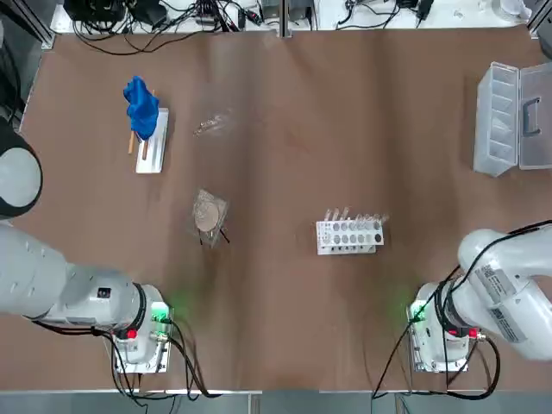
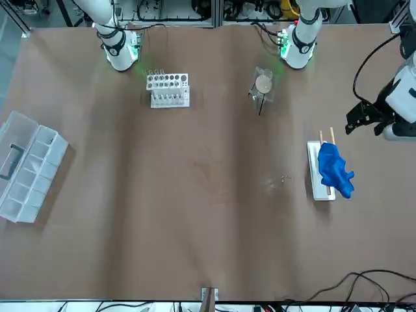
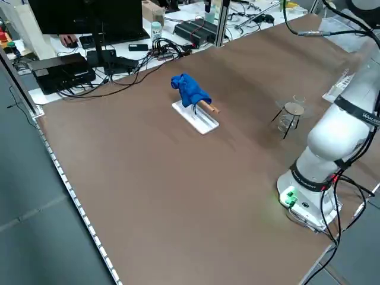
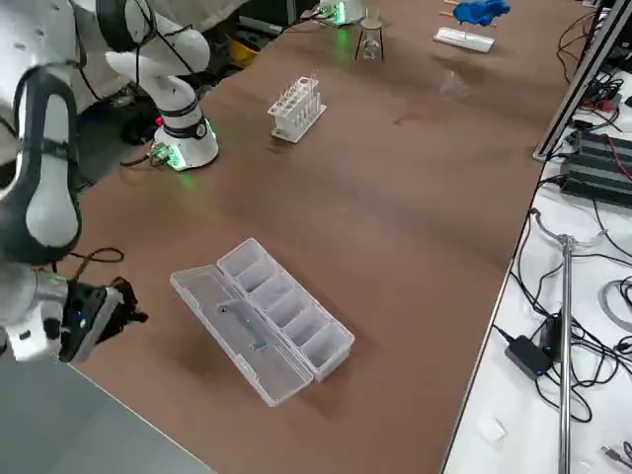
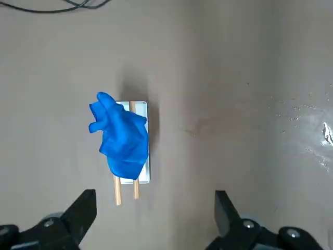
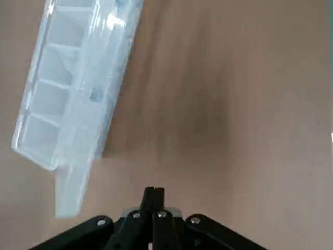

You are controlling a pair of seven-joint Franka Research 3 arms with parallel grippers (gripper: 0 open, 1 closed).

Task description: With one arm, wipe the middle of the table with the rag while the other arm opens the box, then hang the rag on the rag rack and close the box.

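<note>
1. While the right gripper (image 6: 154,190) moved beside the box, pinched together and empty, the left gripper (image 5: 156,200) stood wide and empty near the rag rack (image 1: 150,158).
2. Open lay the box (image 1: 495,121); closing it remained.
3. Farther off, the rag (image 1: 142,108) hung over the rods, wiping presumably done.
</note>
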